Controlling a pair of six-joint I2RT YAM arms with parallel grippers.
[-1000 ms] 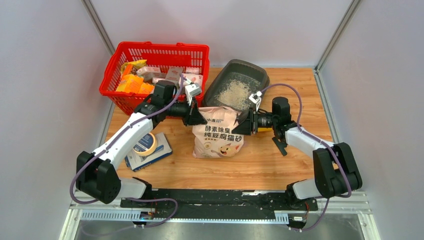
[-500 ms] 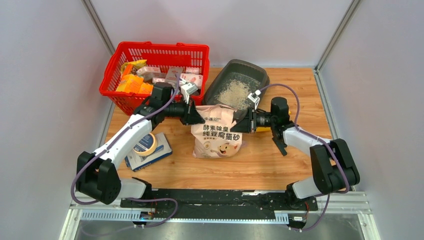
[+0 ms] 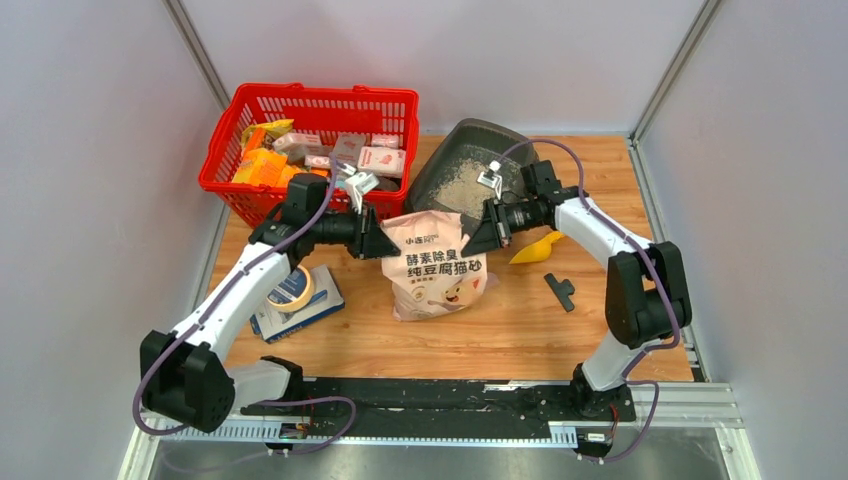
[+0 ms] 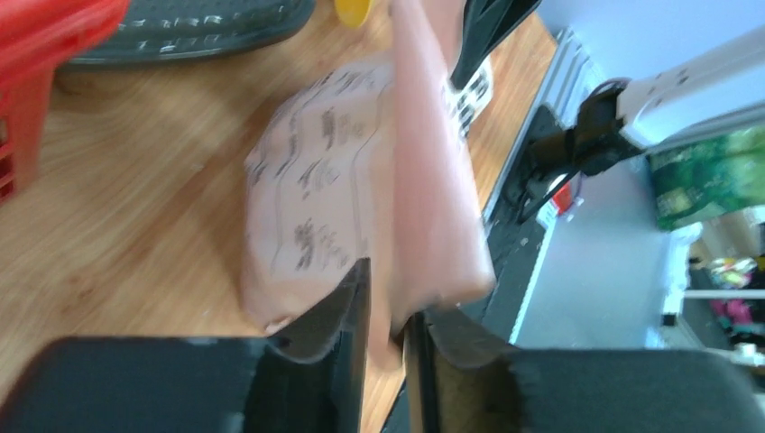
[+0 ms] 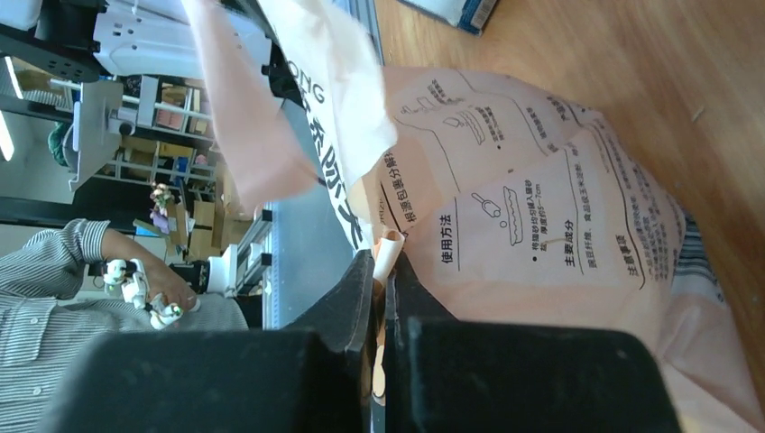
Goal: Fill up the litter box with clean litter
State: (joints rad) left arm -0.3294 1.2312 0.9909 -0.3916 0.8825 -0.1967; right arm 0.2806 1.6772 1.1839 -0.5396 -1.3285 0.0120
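Observation:
The pink-beige litter bag stands on the wooden table, held at its right top corner. My left gripper is slightly open at its left top edge, and the bag's film runs between the left fingers. My right gripper is shut on the right top corner, with a curl of bag film pinched at the right gripper and the printed bag just beyond. The dark grey litter box sits behind the bag with pale litter in it.
A red basket of packets stands at the back left, close to the left arm. A yellow scoop and a small black piece lie right of the bag. A tape roll rests on a flat box at the left.
The right gripper has closed on the bag's right top corner and its arm has swung back. The left gripper and bag shifted slightly left. The yellow scoop now lies uncovered on the table.

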